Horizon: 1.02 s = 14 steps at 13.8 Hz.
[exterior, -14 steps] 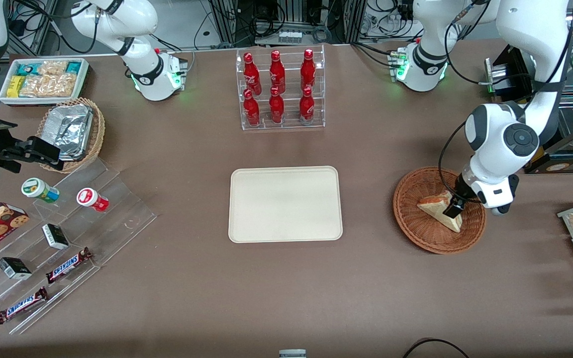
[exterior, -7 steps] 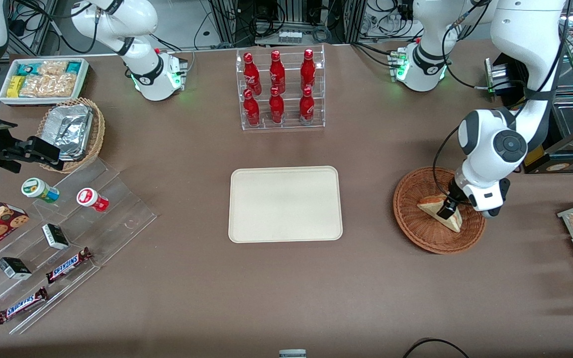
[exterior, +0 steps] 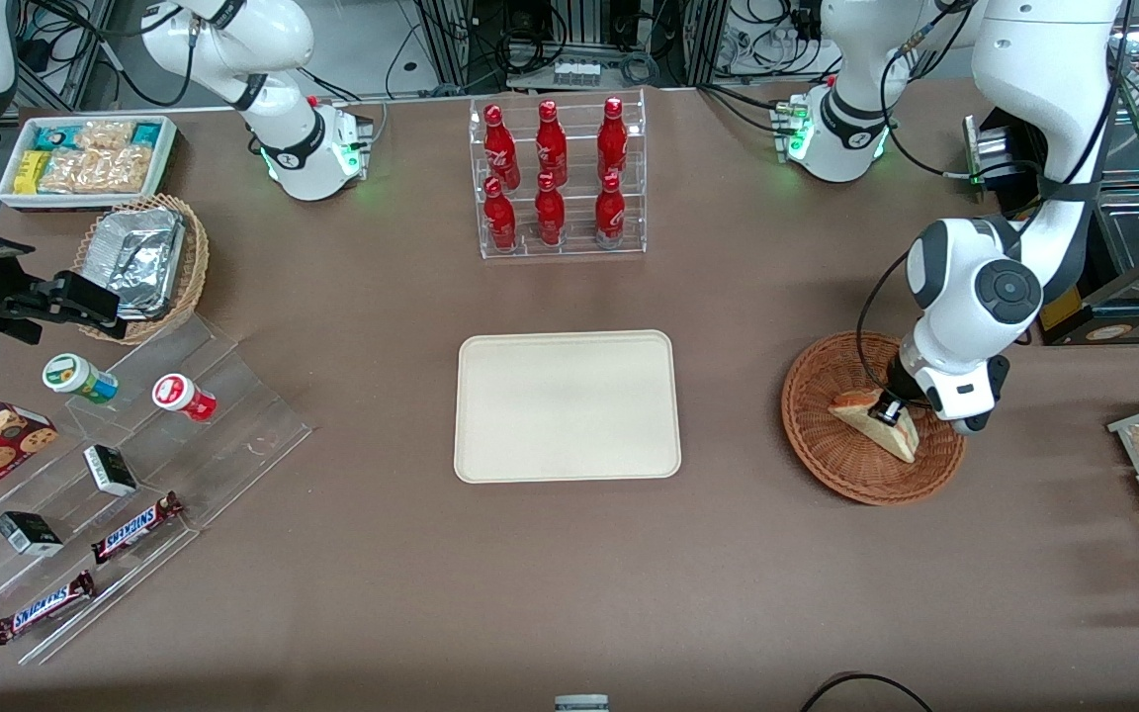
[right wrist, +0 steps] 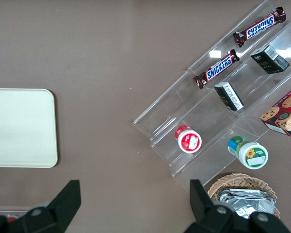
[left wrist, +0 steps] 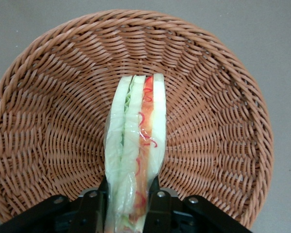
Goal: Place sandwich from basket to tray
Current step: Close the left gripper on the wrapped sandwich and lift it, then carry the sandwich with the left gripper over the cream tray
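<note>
Wicker basket [exterior: 872, 419] held the clear-wrapped sandwich [left wrist: 136, 145], standing on edge, filling layers up; gripper [left wrist: 128, 199] was down in the basket with its fingers [left wrist: 93, 208] pinched on both bread faces at one end of the wedge. Risk, as I judged it: the grip sat near one end, so the wedge could pivot or slide out of the slick wrap on lift, or squash if squeezed harder. Arm was bent over the basket, wrist pointing down. Cream tray [exterior: 567, 405] sat well apart, toward the table's middle, bare.
</note>
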Tool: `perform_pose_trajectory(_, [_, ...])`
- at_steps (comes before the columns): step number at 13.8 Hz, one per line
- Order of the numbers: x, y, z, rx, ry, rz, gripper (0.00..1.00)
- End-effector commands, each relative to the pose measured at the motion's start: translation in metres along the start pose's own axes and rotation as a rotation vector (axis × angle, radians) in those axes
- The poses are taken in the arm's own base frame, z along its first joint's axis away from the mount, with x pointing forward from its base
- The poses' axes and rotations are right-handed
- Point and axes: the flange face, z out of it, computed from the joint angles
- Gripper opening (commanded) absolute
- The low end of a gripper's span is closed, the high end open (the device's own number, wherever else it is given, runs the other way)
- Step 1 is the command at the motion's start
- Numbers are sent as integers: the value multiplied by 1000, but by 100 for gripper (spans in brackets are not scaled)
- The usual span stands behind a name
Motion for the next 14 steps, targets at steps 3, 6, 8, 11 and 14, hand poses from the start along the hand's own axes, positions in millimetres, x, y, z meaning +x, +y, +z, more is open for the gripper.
perform_pose_trajectory(3, [-14, 42, -79, 129, -78, 202, 0])
perform_pose_trajectory(6, [-44, 76, -132, 174, -110, 293, 0])
perform_pose_trajectory(8, [-90, 94, -141, 228, -53, 431, 0])
perform_pose_trajectory(11, [-172, 118, -126, 238, -41, 588, 0])
perform_pose_trajectory(14, [-241, 158, -117, 191, -50, 703, 0])
